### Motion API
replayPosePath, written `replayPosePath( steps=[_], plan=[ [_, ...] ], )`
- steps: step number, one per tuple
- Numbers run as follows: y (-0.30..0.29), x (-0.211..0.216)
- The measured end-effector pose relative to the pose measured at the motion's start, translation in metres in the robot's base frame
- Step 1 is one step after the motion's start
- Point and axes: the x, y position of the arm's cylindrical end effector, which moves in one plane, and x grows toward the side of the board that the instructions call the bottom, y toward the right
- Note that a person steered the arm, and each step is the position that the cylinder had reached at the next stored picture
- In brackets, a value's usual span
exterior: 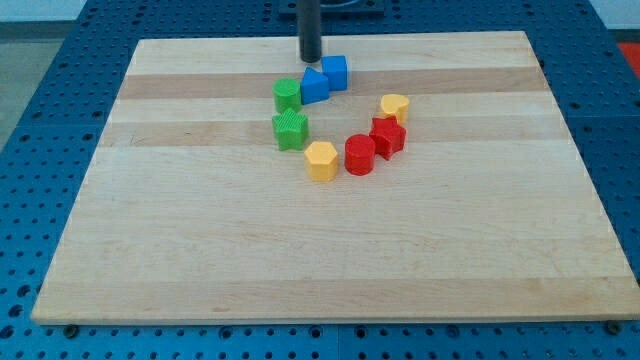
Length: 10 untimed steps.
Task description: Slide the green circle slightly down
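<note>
Camera view: my tip (pixel 311 57), a plain rod with no fingers to part or close. Green circle (pixel 288 95) just below-left of it, touching blue block (pixel 315 86). Risk: descending push also drags that neighbour, or shoves the green star (pixel 290 130).

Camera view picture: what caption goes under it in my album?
My tip sits above the green circle, beside two blue blocks.

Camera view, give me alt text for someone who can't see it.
My tip sits just above the green circle and two blue blocks near the top of a wooden board. Below lie a green star, a yellow hexagon, two red blocks and a yellow heart.
</note>
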Motion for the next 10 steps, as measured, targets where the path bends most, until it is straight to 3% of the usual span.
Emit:
replayPosePath(
  steps=[3, 7, 10],
  plan=[
    [-0.014, 0.024],
    [0.04, 0.028],
    [0.045, 0.036]
  ],
)
